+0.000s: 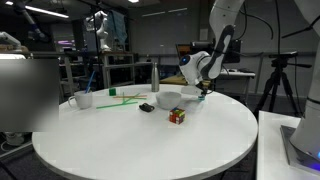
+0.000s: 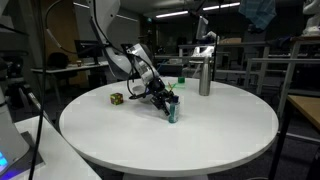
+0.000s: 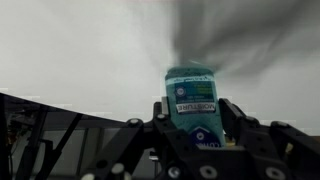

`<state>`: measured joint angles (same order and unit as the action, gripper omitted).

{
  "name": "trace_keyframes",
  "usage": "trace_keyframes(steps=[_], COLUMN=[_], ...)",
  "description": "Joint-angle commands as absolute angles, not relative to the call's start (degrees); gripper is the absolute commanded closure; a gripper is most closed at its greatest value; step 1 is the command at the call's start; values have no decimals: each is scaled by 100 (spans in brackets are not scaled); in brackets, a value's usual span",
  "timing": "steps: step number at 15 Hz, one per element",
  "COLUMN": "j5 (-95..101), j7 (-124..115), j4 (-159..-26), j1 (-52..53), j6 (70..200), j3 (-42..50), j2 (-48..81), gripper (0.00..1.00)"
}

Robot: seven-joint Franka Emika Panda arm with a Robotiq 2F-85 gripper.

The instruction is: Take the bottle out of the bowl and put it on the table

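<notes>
My gripper is shut on the tiny blue-green bottle, whose label faces the wrist camera between the two black fingers. In an exterior view the bottle hangs upright under the gripper, low over the white table or touching it; I cannot tell which. In an exterior view the gripper sits just right of the small white bowl, outside its rim. The table spreads wide around them.
A coloured cube lies in front of the bowl; the cube shows behind the arm too. A tall grey metal bottle stands near the far rim. A white cup with a blue stick stands further off.
</notes>
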<state>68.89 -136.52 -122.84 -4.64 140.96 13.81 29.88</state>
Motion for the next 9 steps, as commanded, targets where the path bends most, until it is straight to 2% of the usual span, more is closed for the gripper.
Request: trace_keyframes(steps=[1,7,8,9], j5=[6921,6921,6954,6910], j7=[-13653,-13653,-13686,-13651], j4=[-12274,-12274,-12266,-12270], j1=[-570,-569,-554,-573], j6=[14039,14038,14016,14033], j3=[1264,1263,1277,1260], j2=[2973,2973,2985,2986], gripper=[47,47,22,20])
